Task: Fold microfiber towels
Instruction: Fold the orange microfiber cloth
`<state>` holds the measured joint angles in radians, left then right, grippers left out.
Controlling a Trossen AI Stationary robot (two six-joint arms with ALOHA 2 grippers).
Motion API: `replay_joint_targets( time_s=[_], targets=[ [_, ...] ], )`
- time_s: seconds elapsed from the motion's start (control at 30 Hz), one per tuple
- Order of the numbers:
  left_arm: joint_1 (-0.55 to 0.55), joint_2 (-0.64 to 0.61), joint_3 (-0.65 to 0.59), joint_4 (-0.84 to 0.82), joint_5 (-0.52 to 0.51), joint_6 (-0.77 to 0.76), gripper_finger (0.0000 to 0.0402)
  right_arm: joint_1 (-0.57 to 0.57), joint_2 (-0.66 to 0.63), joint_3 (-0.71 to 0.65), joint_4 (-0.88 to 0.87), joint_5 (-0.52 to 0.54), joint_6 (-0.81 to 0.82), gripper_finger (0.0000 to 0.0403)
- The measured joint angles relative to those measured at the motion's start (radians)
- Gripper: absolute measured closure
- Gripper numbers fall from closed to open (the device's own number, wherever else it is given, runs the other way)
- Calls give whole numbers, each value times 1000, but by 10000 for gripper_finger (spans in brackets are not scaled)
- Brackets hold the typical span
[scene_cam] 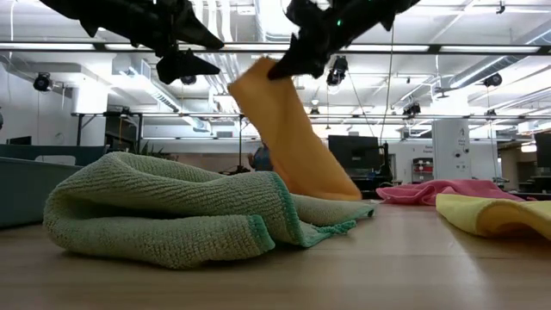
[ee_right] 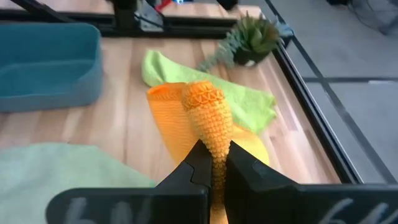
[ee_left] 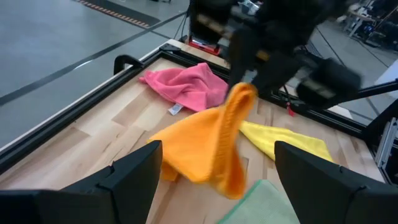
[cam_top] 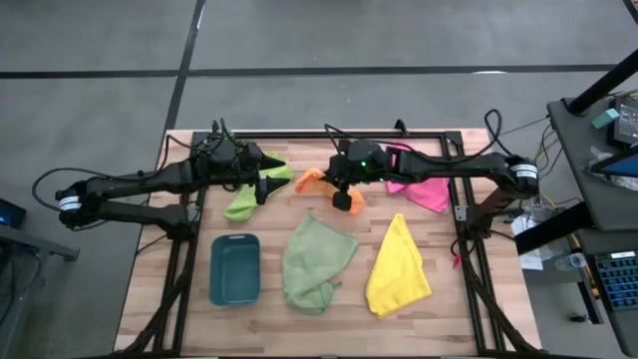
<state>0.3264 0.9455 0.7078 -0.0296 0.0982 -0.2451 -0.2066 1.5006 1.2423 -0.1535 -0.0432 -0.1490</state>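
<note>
Your right gripper (ee_right: 212, 163) is clamped on the orange towel (scene_cam: 288, 138), lifting it off the table's (cam_top: 179, 289) far edge so it hangs to drape. Your left gripper (ee_left: 214, 168) waits beside it, spread wide, ready to take a free corner.

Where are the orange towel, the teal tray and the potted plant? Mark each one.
orange towel (ee_right: 208, 118), right wrist view, bunched fold above the claw.
teal tray (cam_top: 235, 269), high view, its floor.
potted plant (ee_right: 255, 38), right wrist view, its leaves.
</note>
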Motion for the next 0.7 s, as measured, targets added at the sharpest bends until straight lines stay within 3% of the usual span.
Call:
replay_joint_targets(
  time_s=[0.33, 0.53, 0.7],
  targets=[
    [-2, 43, -15, 82, -1, 125, 108, -22, 18, 4, 11, 0, -1, 394],
    [-9, 166, -61, 320, 24, 177, 109, -21, 18, 8, 16, -1, -6, 394],
    [-22, 283, -59, 397, 81, 253, 109, -22, 18, 8, 16, -1, -8, 394]
  ],
)
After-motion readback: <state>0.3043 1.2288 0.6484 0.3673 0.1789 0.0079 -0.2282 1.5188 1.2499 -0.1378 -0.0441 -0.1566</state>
